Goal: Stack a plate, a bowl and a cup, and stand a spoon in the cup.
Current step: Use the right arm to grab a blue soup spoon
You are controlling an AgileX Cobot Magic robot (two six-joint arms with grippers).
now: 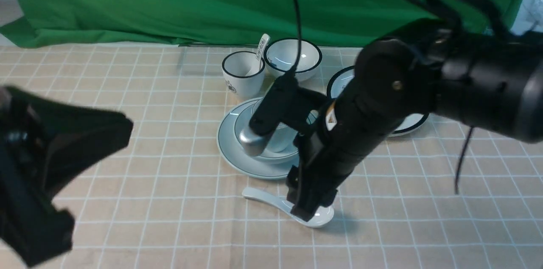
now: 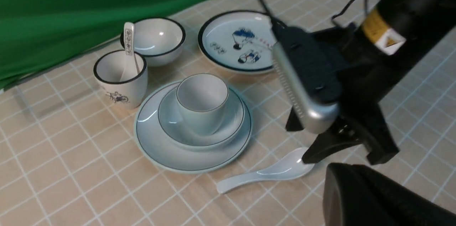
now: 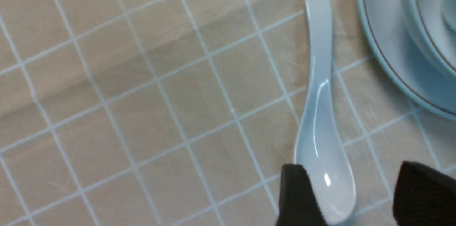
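My right gripper [image 3: 358, 197], jaws apart, hovers above the scoop of the spoon [image 3: 319, 112], which lies flat on the tablecloth [image 3: 142, 112] just beside the plate [image 3: 379, 33] bearing bowl [image 2: 167, 121] and cup [image 2: 202, 104], and I fear the glossy curved scoop may squirt out as I close, skidding against that plate's rim.

Open cloth left and front, crockery packing the back!
Bare cloth [image 1: 161, 209] is stretching left of and in front of the spoon [image 1: 267, 198]. The right gripper [image 1: 312, 214] is hovering above the scoop, fingers [image 3: 295, 197] apart. The plate [image 1: 231, 150] rim is crowding the handle. The right arm [image 1: 360, 133] is slanting down by the plate's right; printed cup [image 1: 242, 74], black-rimmed bowl [image 1: 292, 59] and picture plate [image 2: 238, 40] are walling off the back.
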